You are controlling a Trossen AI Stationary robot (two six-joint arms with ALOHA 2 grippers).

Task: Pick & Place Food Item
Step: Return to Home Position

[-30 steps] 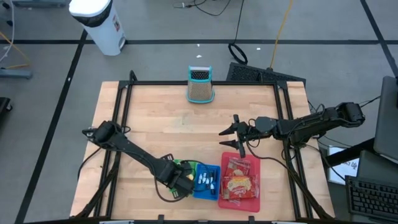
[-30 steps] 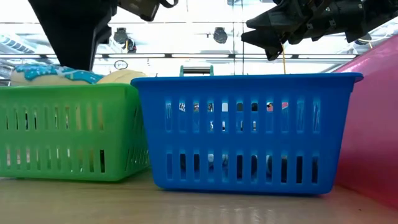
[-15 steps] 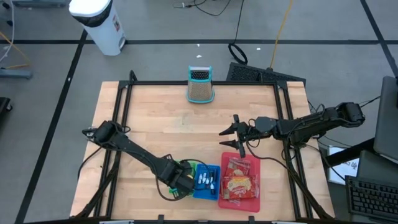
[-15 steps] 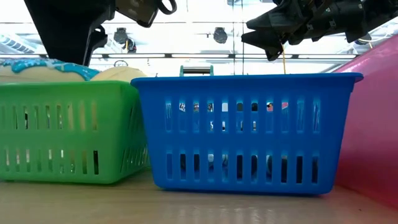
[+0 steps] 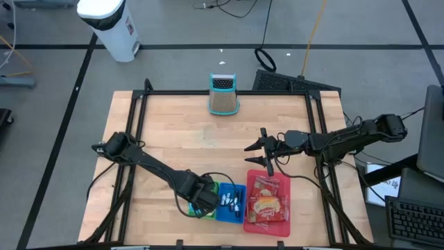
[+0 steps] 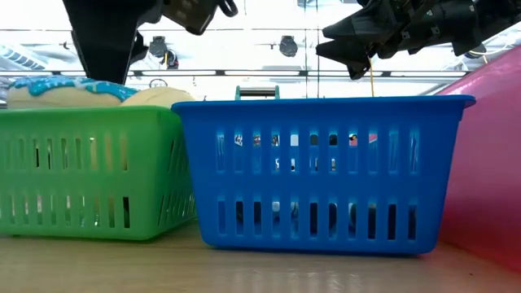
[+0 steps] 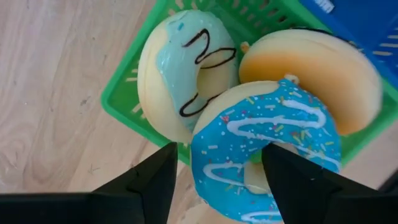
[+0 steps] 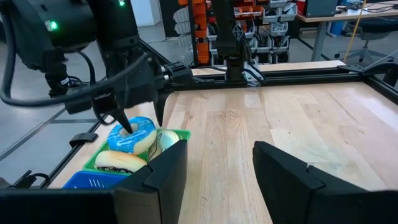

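Observation:
A green basket (image 7: 124, 106) near the table's front edge holds three donuts: one pale blue with dark squiggles (image 7: 180, 68), one plain golden (image 7: 317, 74), and one bright blue with white drizzle (image 7: 267, 143) lying on top of both. My left gripper (image 7: 217, 180) points down over it, open. One finger stands outside the blue donut's rim and the other at its hole; the right wrist view shows the same gripper (image 8: 143, 121). My right gripper (image 5: 248, 149) hovers open and level at mid-table, right of centre. My left gripper has one finger (image 7: 286, 174) at the hole of the bright blue donut, coming from above. Whether it touches the donut I cannot tell. The other finger (image 7: 155, 180) stands clear of the rim. The donut rests on the two donuts beneath it.
A blue basket (image 5: 230, 201) with small white items stands right beside the green one (image 6: 89, 179). Next to that is a red basket (image 5: 267, 201) of food packets. A teal-topped mesh container (image 5: 223, 95) stands at the far edge. Bare wood lies between.
My left wrist has turned a little over the green basket. The bright blue donut has shifted on the heap and now lies flatter on the other donuts.

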